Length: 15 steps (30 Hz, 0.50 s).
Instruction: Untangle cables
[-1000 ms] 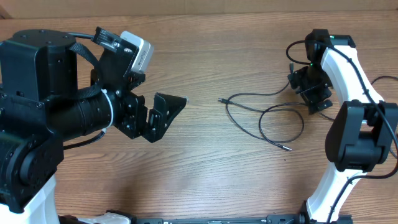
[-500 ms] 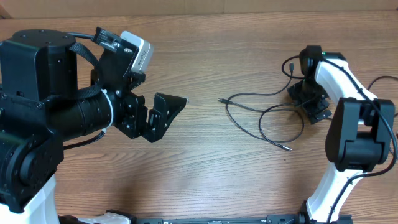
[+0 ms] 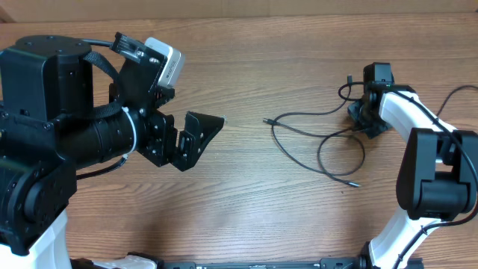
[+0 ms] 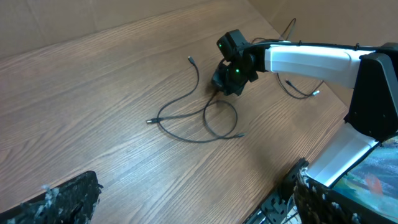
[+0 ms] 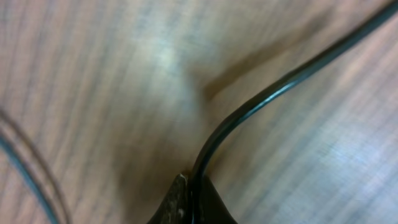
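Observation:
The cables (image 3: 306, 114) are thin black wires lying in a loose loop on the wooden table, right of centre, with small plugs at the ends (image 3: 267, 120). My right gripper (image 3: 367, 119) is down at the loop's right side. In the right wrist view its tips (image 5: 193, 196) are pressed together on one black cable (image 5: 280, 87), which curves up and to the right. My left gripper (image 3: 200, 142) hangs open and empty over the left half of the table, far from the wires. The left wrist view shows the cables (image 4: 199, 141) and the right gripper (image 4: 231, 73) at their far end.
The right arm's white links (image 3: 418, 127) reach in from the front right. Another thin wire (image 4: 298, 93) lies beyond the right arm, near the table's edge. The bulky black left arm (image 3: 52, 134) covers the table's left side. A cardboard wall (image 3: 239, 7) lines the back.
My right gripper has come down onto the right side of the cable loop and shut on a strand. The loop and its lower plug shifted slightly right. The left arm has not moved.

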Each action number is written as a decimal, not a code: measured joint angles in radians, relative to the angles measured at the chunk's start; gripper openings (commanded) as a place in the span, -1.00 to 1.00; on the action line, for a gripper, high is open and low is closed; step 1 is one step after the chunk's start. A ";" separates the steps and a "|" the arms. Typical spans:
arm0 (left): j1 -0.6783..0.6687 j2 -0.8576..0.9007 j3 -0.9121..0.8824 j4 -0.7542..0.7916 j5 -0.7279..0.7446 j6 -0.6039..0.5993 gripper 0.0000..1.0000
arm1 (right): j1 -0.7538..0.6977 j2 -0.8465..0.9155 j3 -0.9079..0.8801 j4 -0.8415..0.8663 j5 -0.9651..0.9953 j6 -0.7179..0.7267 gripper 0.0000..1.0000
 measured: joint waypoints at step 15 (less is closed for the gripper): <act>0.000 0.103 0.000 0.000 0.001 0.000 0.99 | -0.002 -0.247 0.282 -0.174 -0.188 -0.267 -0.93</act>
